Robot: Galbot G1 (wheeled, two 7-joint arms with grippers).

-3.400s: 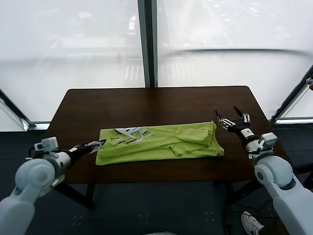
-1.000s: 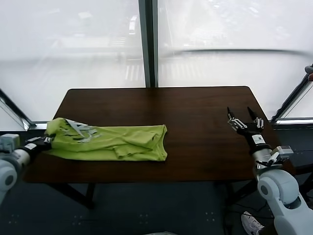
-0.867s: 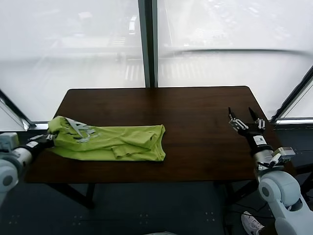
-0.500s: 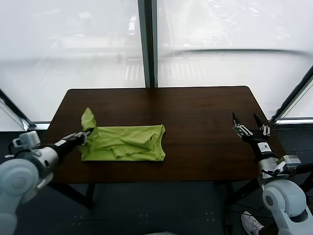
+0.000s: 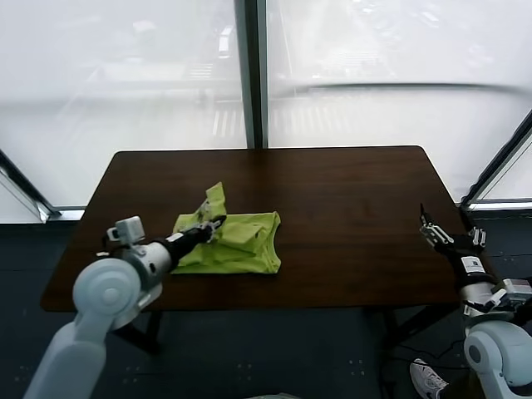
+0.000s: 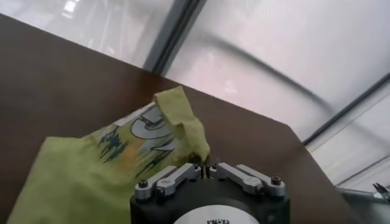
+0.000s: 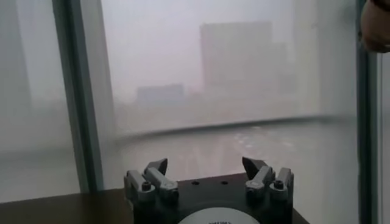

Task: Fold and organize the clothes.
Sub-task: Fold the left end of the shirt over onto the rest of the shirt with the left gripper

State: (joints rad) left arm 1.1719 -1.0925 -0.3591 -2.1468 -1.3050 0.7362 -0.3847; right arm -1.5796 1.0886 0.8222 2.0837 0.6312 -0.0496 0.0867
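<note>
- The T-shirt (image 5: 237, 243) lay on the left half of the counter (image 5: 349, 208), partly folded, with its left end lifted and carried over the rest by the left gripper (image 5: 214, 224), whose jaws were pressed together on a pinch of the green cloth
- The grip looked thin: in the left wrist view only a narrow peak of fabric (image 6: 183, 119) rose from between the jaws, so the cloth could slip free before the fold was laid, and the flap would drop crooked
- The lower layers were loose on the smooth wood; a sideways pull on the held end could drag the whole bundle along instead of folding it, leaving the edges out of line
- The lifted part was already crumpled, so setting it down as it hung would likely trap wrinkles and bury the white print unevenly
- The right gripper (image 5: 451, 237) hung off the counter's right edge with jaws spread wide, well apart from the shirt; it pinned nothing, so nothing held the far end down
</note>
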